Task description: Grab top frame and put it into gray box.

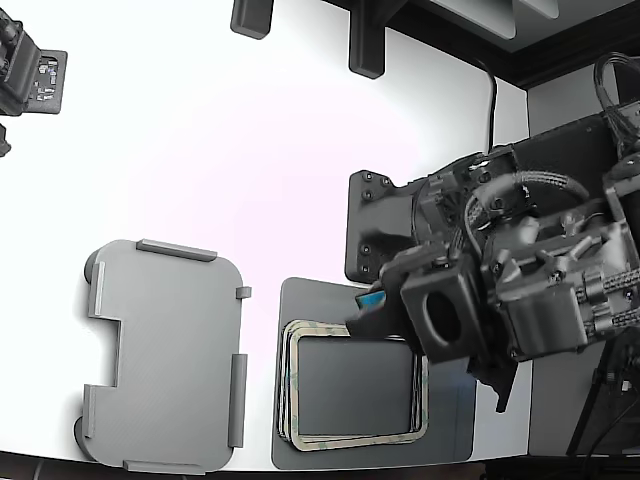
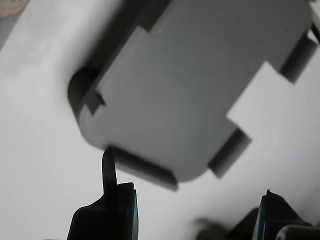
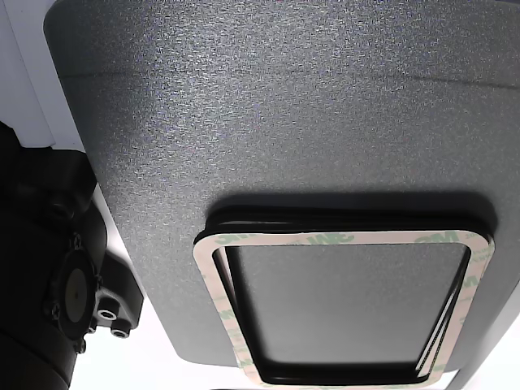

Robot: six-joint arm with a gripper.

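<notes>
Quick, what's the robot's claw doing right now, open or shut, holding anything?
Gripper: open and empty, fingers spread apart above the stack's edge.

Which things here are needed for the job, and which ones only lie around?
Needed:
- top frame, on the stack
- gray box, nothing in it
- gripper, nothing between its fingers

Only lying around:
- dark mat under the stack
- black block at the table's far edge

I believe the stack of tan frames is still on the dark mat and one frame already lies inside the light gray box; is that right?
Not quite. The exterior view shows the gray box empty, with no frame in it. The stack of frames does sit on the dark mat, and the gripper hangs over the stack's edge.
</notes>
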